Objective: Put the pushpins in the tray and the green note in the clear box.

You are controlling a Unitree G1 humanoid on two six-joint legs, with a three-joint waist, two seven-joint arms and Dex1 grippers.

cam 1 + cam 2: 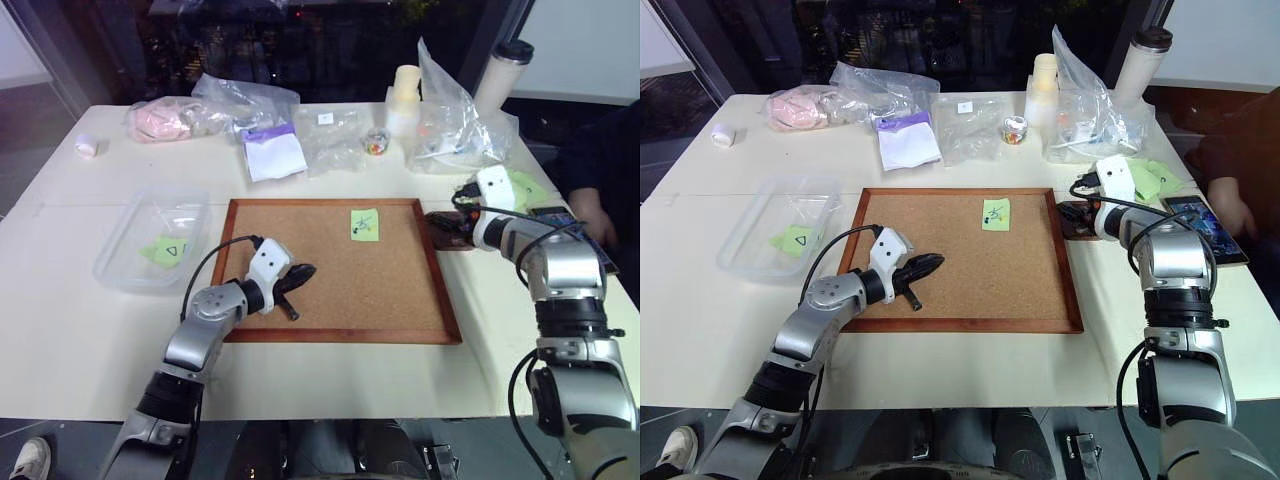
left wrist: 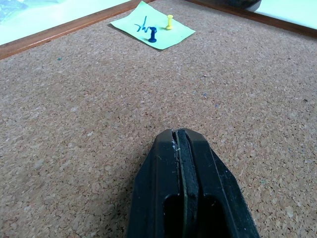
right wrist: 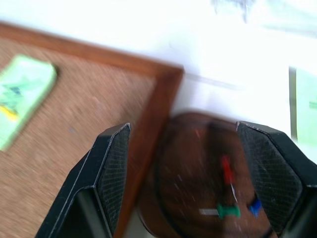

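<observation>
The green note (image 1: 365,224) with a dark scribble lies on the cork board (image 1: 330,300) near its far edge. A blue pushpin (image 2: 153,35) and a yellow pushpin (image 2: 170,21) stand in it. The small reddish-brown tray (image 3: 193,173) sits just off the board's right edge and holds red (image 3: 226,168), green (image 3: 225,211) and blue (image 3: 255,208) pushpins. My right gripper (image 3: 183,130) hovers over the tray, open, with nothing between its fingers. My left gripper (image 1: 300,276) is shut and empty, low over the board's left part, pointing toward the note. The clear box (image 1: 130,262) stands left of the board.
A green note with a drawn triangle (image 1: 168,250) lies inside the clear box. Clear plastic bags (image 1: 330,135), a white bottle (image 1: 405,98) and a tumbler (image 1: 500,72) crowd the far side. At the right edge are pale green notes (image 1: 1150,180), a phone (image 1: 1205,228) and a person's hand (image 1: 1230,210).
</observation>
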